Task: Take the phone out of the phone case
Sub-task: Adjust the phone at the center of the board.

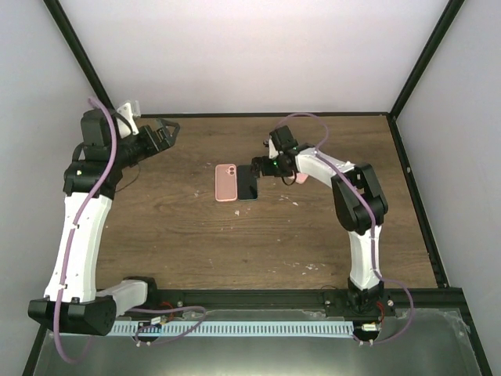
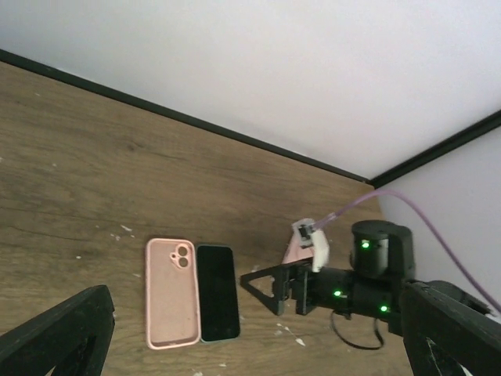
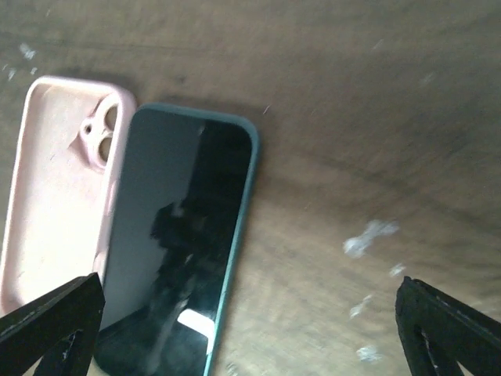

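The pink phone case [image 1: 226,182] lies empty and face up on the wooden table, its camera cutout toward the back. The dark phone [image 1: 248,182], teal-edged, lies screen up against the case's right side. My right gripper [image 1: 259,168] hovers open at the phone's right edge, holding nothing. In the right wrist view the phone [image 3: 180,243] and case [image 3: 55,204] sit at the left between the spread fingers [image 3: 47,321]. My left gripper [image 1: 167,130] is raised at the back left, open and empty. Its wrist view shows the case [image 2: 172,292], the phone [image 2: 217,291] and the right gripper [image 2: 260,287].
White flecks [image 3: 368,235] dot the wood to the right of the phone. A pink object lies partly hidden under the right arm's wrist. Black frame posts and white walls bound the table at the back and sides.
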